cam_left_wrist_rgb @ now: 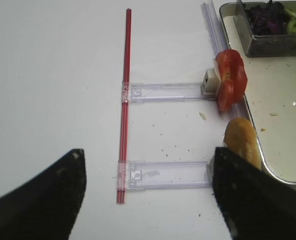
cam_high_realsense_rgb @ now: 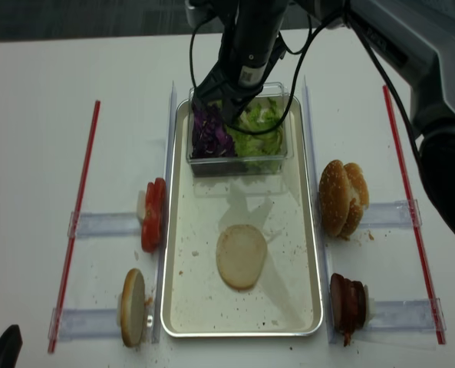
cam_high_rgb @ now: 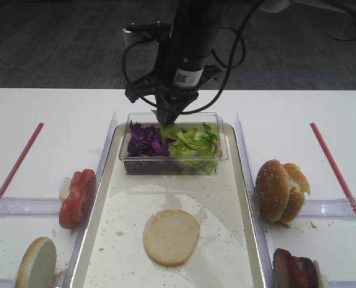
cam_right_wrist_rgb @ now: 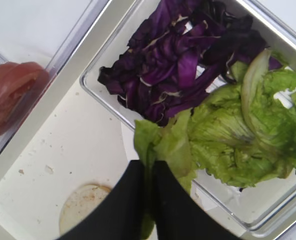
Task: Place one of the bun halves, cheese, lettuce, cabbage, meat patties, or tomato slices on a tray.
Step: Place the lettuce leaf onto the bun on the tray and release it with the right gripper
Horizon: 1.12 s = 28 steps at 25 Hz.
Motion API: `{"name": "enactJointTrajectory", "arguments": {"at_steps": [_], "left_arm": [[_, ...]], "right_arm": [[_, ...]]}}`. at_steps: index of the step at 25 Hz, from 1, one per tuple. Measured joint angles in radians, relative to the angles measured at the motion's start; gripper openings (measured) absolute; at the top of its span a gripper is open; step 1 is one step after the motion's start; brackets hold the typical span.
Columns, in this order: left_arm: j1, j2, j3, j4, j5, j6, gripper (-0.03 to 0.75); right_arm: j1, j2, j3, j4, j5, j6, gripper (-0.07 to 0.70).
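Right wrist: cabbage point(cam_right_wrist_rgb: 182, 65), lettuce point(cam_right_wrist_rgb: 247, 135) in tub point(cam_right_wrist_rgb: 267, 210)

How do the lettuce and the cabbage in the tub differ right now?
The lettuce is light green and ruffled; the cabbage is dark purple and shredded. The right gripper pinches a lettuce leaf; the cabbage lies untouched. Both share the clear tub on the tray.

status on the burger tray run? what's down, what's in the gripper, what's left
Done: one bun half lies cut face up on the tray.
In hand: the right gripper is shut on a lettuce leaf, right above the clear tub that also holds the cabbage; the leaf isn't on the tray floor yet.
Left: carry it over and release. The left gripper is open, idle over the table.
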Motion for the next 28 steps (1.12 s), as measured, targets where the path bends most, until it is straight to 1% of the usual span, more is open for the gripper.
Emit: {"name": "enactJointTrajectory", "arguments": {"at_steps": [4, 6, 12, 16, 19, 22, 25, 28], "left_arm": [[0.000, 0.000, 0.000, 0.000, 0.000, 0.000, 0.490], [0.000, 0.000, 0.000, 0.000, 0.000, 0.000, 0.490], [0.000, 0.000, 0.000, 0.000, 0.000, 0.000, 0.490], [0.000, -0.002, 0.000, 0.000, 0.000, 0.000, 0.490], [0.000, -0.002, 0.000, 0.000, 0.000, 0.000, 0.490], [0.000, -0.002, 0.000, 0.000, 0.000, 0.000, 0.490], [0.000, -0.002, 0.000, 0.000, 0.000, 0.000, 0.490], [0.000, -0.002, 0.000, 0.000, 0.000, 0.000, 0.490]], "right_arm": [[0.008, -0.061, 0.048, -0.009, 0.005, 0.021, 0.089], [0.008, -0.097, 0.089, -0.009, 0.005, 0.026, 0.089], [0.008, -0.233, 0.266, 0.019, 0.003, 0.027, 0.089], [0.027, -0.311, 0.384, 0.028, 0.003, 0.025, 0.089], [0.068, -0.345, 0.455, 0.031, 0.001, 0.025, 0.089], [0.116, -0.361, 0.499, 0.032, 0.001, 0.024, 0.089], [0.166, -0.362, 0.525, 0.034, -0.001, 0.024, 0.089], [0.208, -0.362, 0.529, 0.038, -0.001, 0.024, 0.089]]}}
